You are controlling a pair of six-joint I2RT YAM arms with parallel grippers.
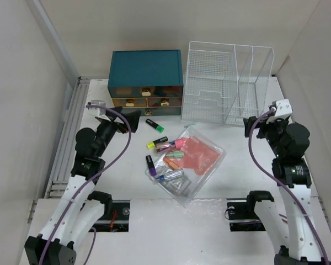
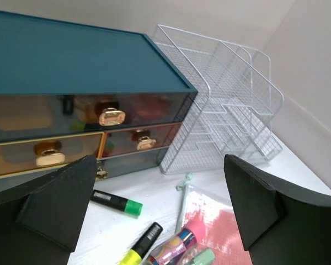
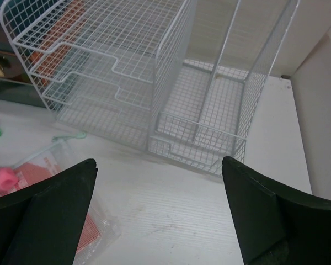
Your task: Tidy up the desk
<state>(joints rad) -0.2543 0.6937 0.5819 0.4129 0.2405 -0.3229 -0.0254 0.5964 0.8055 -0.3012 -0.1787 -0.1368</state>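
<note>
On the white desk [image 1: 240, 176] lies a clear zip pouch [image 1: 197, 160] with a red mesh sheet inside. Loose markers lie on and around it: a black one with a green cap [image 1: 154, 125] [image 2: 117, 202], a yellow highlighter [image 1: 157, 142] [image 2: 142, 244], a pink one [image 1: 175, 144] [image 2: 179, 243] and a purple one [image 1: 151, 165]. My left gripper [image 1: 132, 120] [image 2: 160, 160] hovers open left of the markers, facing the drawers. At the right, my right gripper [image 1: 259, 125] [image 3: 159, 162] is open above bare desk in front of the rack. Neither holds anything.
A teal drawer chest [image 1: 146, 69] [image 2: 71, 61] with gold handles stands at the back. Next to it on the right is a white wire-mesh file rack [image 1: 226, 83] [image 3: 127, 66]. Grooved rails [image 1: 66, 138] run along the left edge. Walls close in both sides.
</note>
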